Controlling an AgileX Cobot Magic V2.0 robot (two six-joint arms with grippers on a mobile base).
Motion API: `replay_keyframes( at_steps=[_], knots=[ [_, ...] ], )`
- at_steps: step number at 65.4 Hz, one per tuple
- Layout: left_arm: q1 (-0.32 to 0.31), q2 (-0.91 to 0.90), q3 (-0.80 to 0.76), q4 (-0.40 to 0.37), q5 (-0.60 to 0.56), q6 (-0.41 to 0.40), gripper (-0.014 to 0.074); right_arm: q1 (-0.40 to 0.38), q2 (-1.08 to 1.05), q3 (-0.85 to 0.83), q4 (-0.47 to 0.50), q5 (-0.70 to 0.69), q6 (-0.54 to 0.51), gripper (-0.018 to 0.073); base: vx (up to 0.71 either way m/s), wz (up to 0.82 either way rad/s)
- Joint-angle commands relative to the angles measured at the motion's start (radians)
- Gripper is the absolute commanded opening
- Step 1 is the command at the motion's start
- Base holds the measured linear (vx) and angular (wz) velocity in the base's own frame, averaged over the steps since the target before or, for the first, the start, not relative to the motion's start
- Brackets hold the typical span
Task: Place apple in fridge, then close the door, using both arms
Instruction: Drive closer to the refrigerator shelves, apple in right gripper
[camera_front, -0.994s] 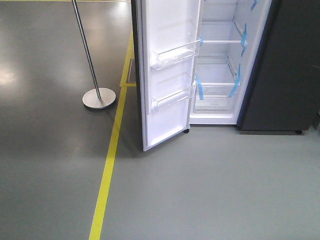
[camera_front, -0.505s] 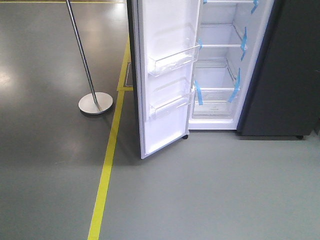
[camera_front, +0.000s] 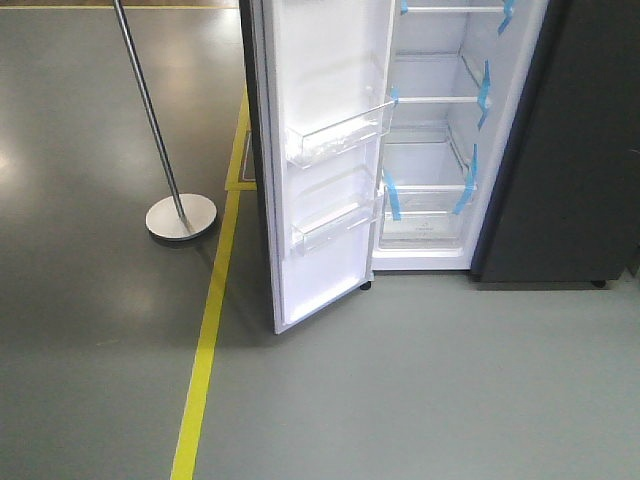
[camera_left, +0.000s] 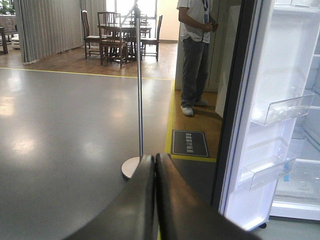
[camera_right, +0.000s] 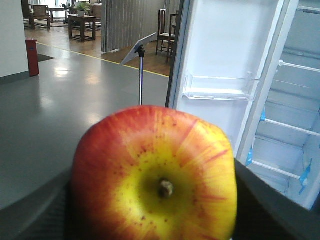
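The apple (camera_right: 150, 150), red with a yellow patch round its stem, fills the right wrist view, stem end towards the camera. My right gripper (camera_right: 153, 182) is shut on it, one dark finger (camera_right: 35, 210) on each side. The fridge (camera_front: 430, 150) stands open ahead, white inside with glass shelves and blue tape strips. Its door (camera_front: 320, 200) is swung out to the left, showing clear bins on the white inner face. In the left wrist view my left gripper (camera_left: 154, 159) is shut on nothing, left of the door (camera_left: 270, 110). Neither gripper shows in the front view.
A metal pole on a round base (camera_front: 181, 217) stands left of the door, beside a yellow floor line (camera_front: 205, 340). A dark-grey panel (camera_front: 570, 150) adjoins the fridge on the right. A person (camera_left: 195, 50) stands behind the door near a floor mat (camera_left: 190, 144).
The front view has drawn closer to the fridge: the door, shelves and pole base sit lower and larger in the picture. The door stays open.
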Motion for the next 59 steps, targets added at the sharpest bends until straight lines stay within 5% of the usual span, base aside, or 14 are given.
replay_keyframes(
  at_steps=[1, 59],
  knots=[
    [0.0, -0.015, -0.017, -0.009, -0.071, -0.005, -0.0006, -0.003, 0.005, -0.02, 0.025, -0.079, -0.004, 0.0223, 0.11, -0.03],
    [0.0, -0.015, -0.017, -0.009, -0.071, -0.005, -0.0006, -0.003, 0.005, -0.02, 0.025, -0.079, -0.004, 0.0223, 0.09, -0.01]
  ],
)
